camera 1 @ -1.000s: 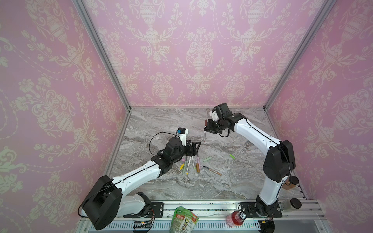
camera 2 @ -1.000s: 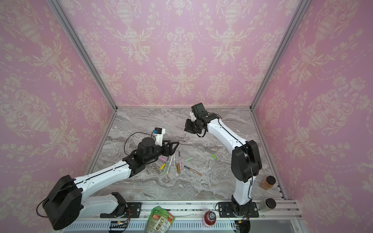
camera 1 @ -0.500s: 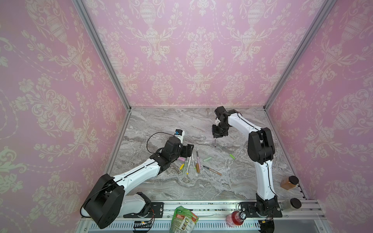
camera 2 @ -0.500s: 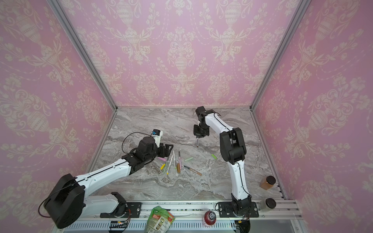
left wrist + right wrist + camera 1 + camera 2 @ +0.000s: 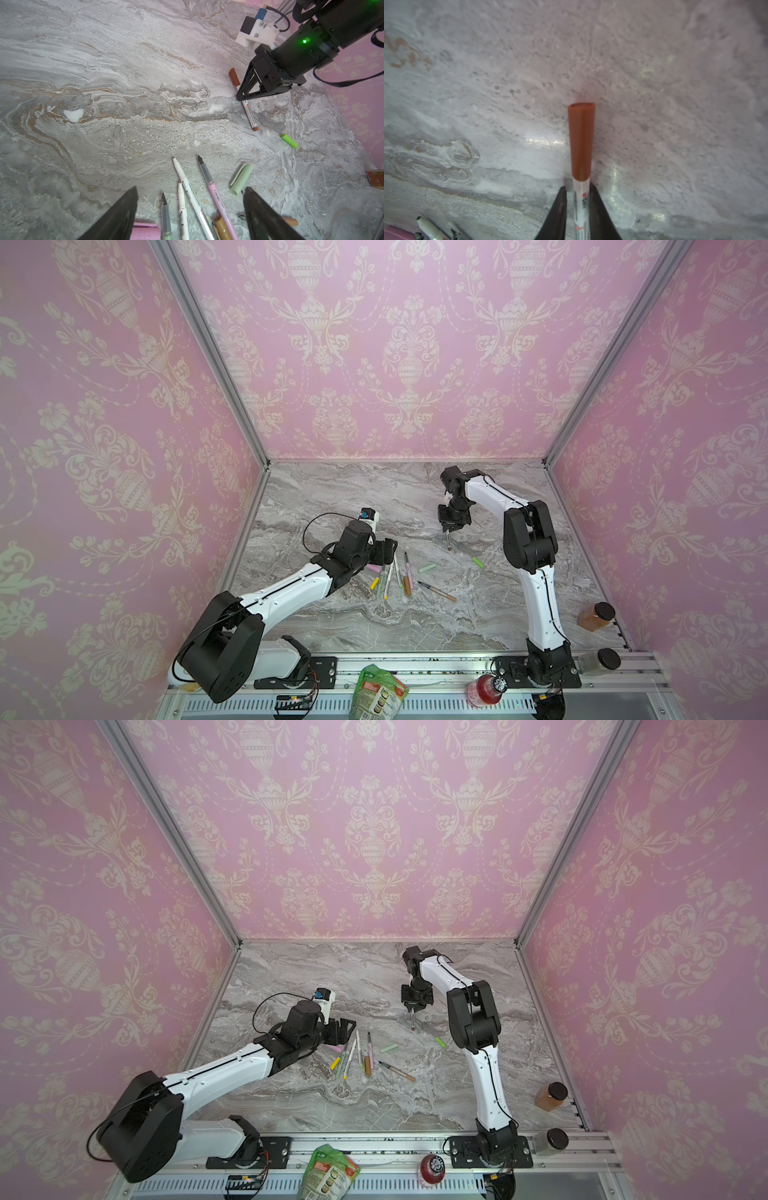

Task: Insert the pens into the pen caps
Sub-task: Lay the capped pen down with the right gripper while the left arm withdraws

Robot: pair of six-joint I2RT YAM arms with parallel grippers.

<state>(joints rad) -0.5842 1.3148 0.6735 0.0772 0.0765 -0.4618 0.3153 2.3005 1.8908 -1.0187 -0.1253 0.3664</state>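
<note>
A white pen with a brown cap point(image 5: 581, 141) on it lies on the marble point(image 5: 448, 541) point(image 5: 248, 110). My right gripper point(image 5: 578, 187) point(image 5: 448, 529) straddles its barrel, jaws slightly parted, with a thin gap on one side. My left gripper point(image 5: 190, 189) point(image 5: 390, 549) is open, low over a cluster of uncapped pens point(image 5: 392, 576) with nothing between its fingers. A pink pen point(image 5: 216, 197) and white pens lie there. Loose caps lie around: pale green point(image 5: 242, 178), lime green point(image 5: 289, 141), pink point(image 5: 145, 232), tan point(image 5: 222, 228), yellow point(image 5: 375, 583). A tan pen point(image 5: 438, 591) lies apart.
Pink patterned walls close in the marble table point(image 5: 374, 497) on three sides. Two jars point(image 5: 596, 616) point(image 5: 602, 659) stand at the front right. A red bottle point(image 5: 482, 691) and a green bag point(image 5: 376, 695) sit on the front rail.
The right gripper came down and brought the brown-capped pen onto the table, and its jaws have parted a little. The left gripper widened slightly beside the pens.
</note>
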